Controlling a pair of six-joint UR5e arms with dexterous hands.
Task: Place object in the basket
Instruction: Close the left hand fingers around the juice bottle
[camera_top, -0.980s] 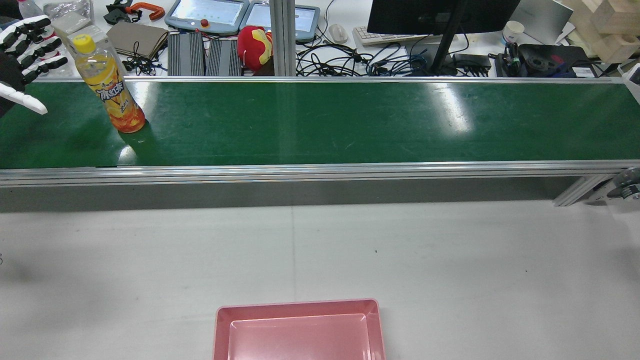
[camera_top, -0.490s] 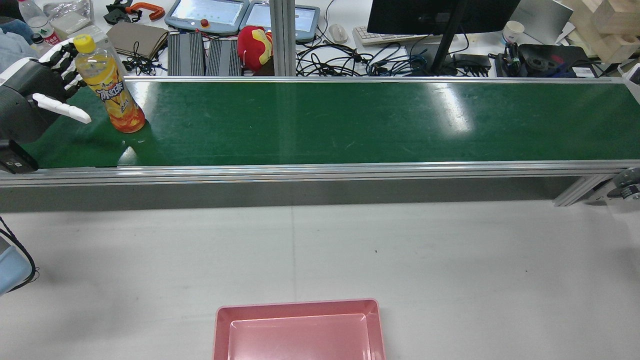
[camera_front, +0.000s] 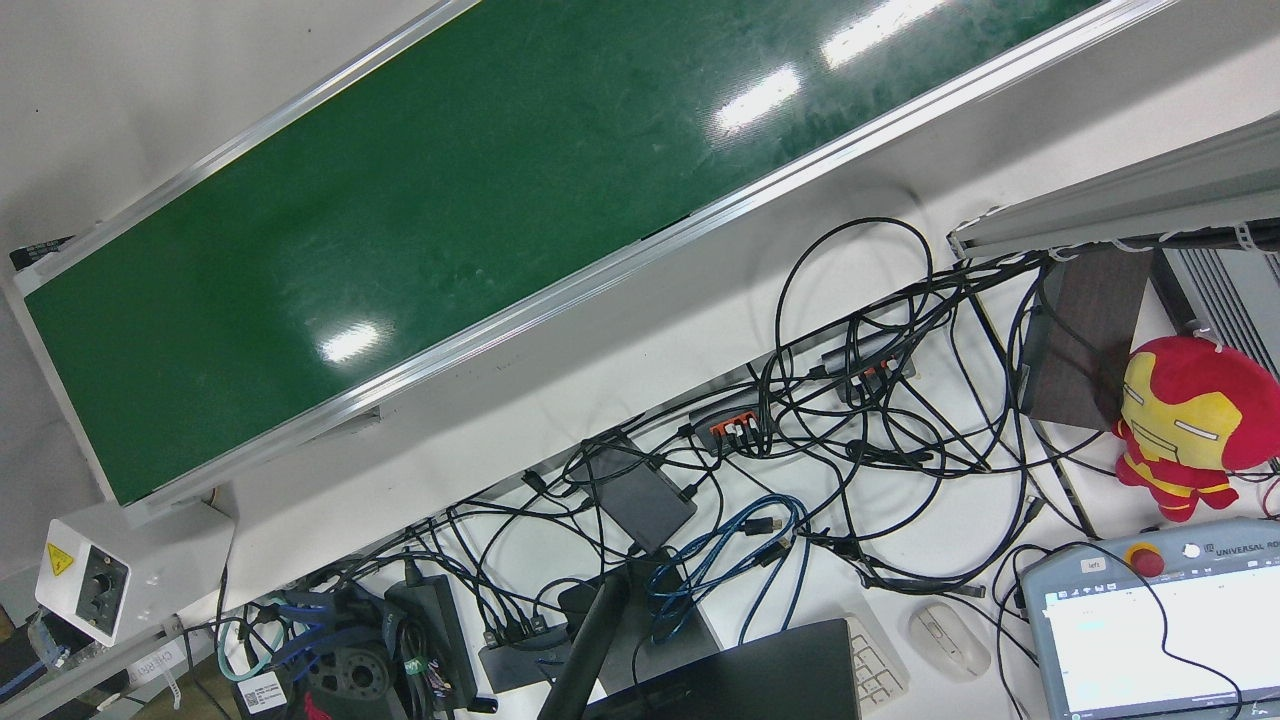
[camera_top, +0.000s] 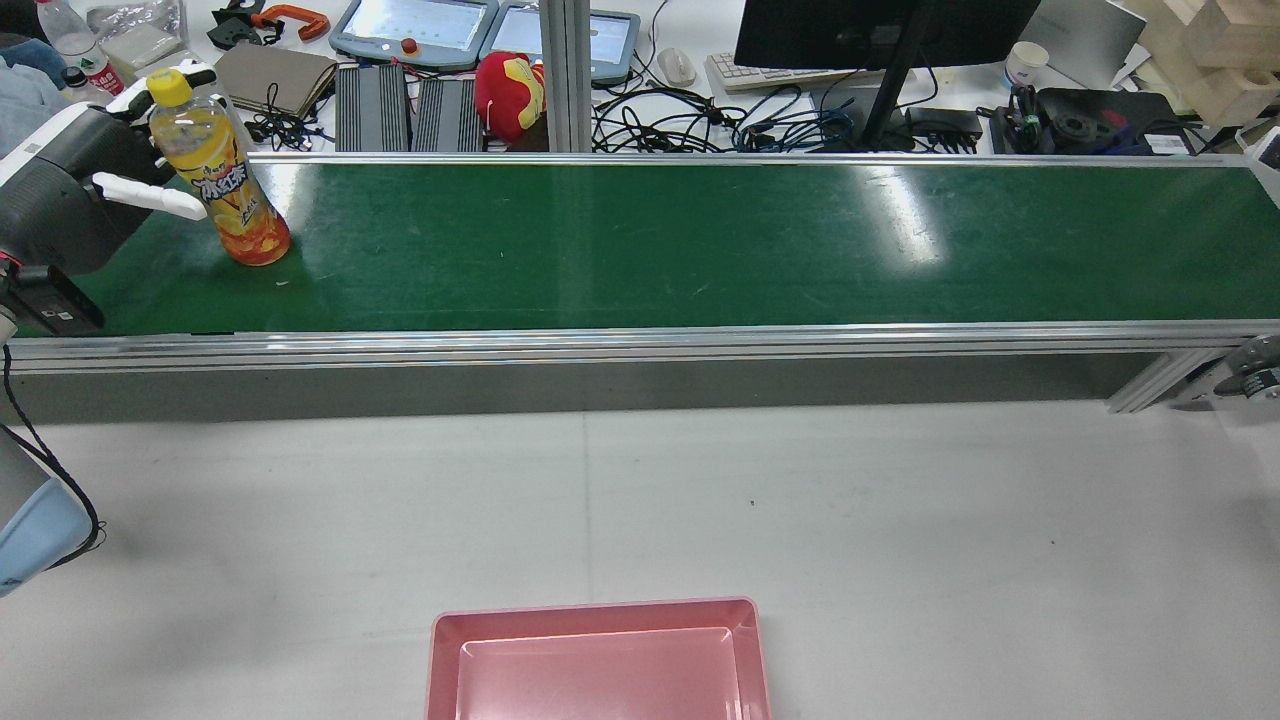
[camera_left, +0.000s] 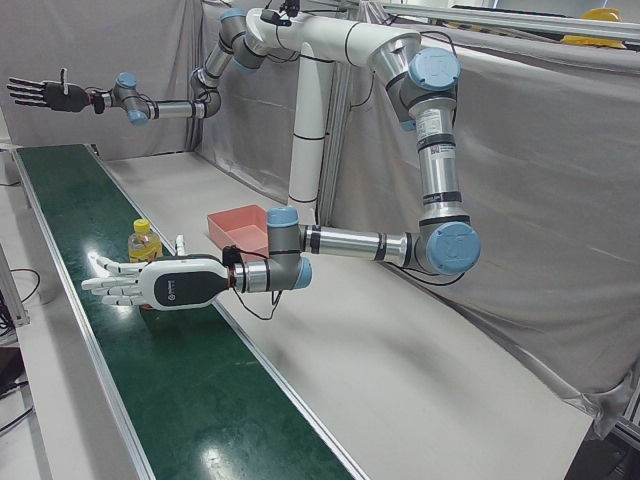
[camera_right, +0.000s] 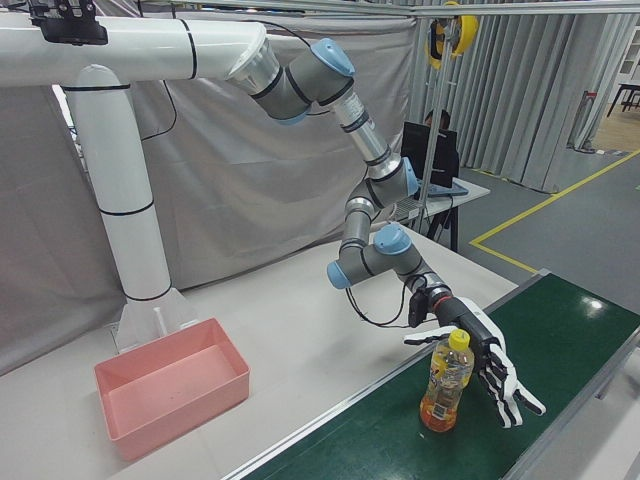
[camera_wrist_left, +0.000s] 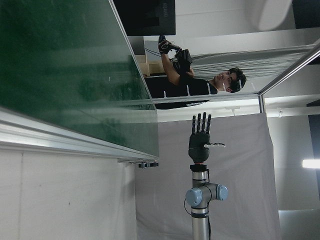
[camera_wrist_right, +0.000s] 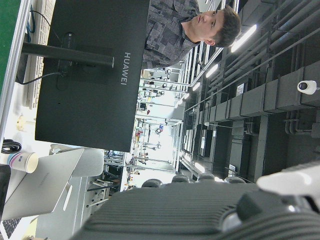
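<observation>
A yellow-capped orange drink bottle (camera_top: 225, 190) stands upright on the green conveyor belt (camera_top: 700, 245) near its left end; it also shows in the left-front view (camera_left: 143, 240) and the right-front view (camera_right: 447, 385). My left hand (camera_top: 70, 190) is open at the bottle's level, with the bottle between the thumb and the straight fingers (camera_right: 500, 375); the fingers are not closed on it. The pink basket (camera_top: 598, 660) sits empty on the grey table, on my side of the belt. My right hand (camera_left: 42, 93) is open and raised high, far from the bottle.
Behind the belt is a cluttered desk with cables (camera_front: 850, 400), a monitor (camera_top: 880, 30), teach pendants and a red plush toy (camera_top: 508, 95). The aluminium belt frame (camera_top: 640, 345) runs between the belt and the grey table (camera_top: 900, 520).
My left hand has moved right along the belt to the bottle, which now sits between its thumb and fingers. The bottle has not moved.
</observation>
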